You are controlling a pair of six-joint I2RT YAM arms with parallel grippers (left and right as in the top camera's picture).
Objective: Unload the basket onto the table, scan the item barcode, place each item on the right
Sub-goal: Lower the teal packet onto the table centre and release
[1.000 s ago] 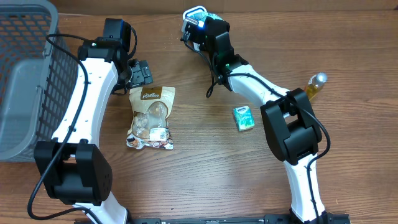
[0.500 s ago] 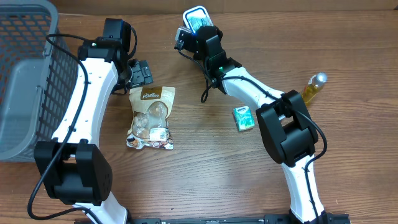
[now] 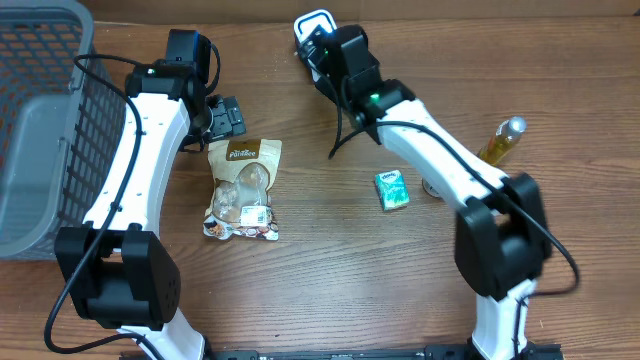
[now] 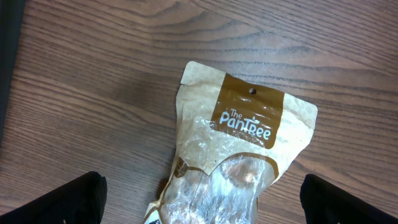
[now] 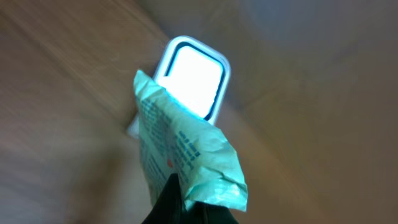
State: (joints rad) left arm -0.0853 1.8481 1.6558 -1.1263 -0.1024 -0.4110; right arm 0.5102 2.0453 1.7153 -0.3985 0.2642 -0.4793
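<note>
Wood-grain table (image 3: 330,260) fills the room's middle. At its far edge the right gripper (image 3: 318,40) is clamped on a crumpled green packet (image 5: 186,149), held just in front of the glowing white scanner (image 5: 194,78). To the left, the left gripper (image 3: 225,118) hangs with jaws wide apart over a brown snack pouch (image 4: 242,149).

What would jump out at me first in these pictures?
The glowing white scanner window at the table's far edge, with a green packet held before it in the right arm's shut jaws. Next, the brown snack pouch lying flat under the left arm's open jaws, and the grey basket far left.
</note>
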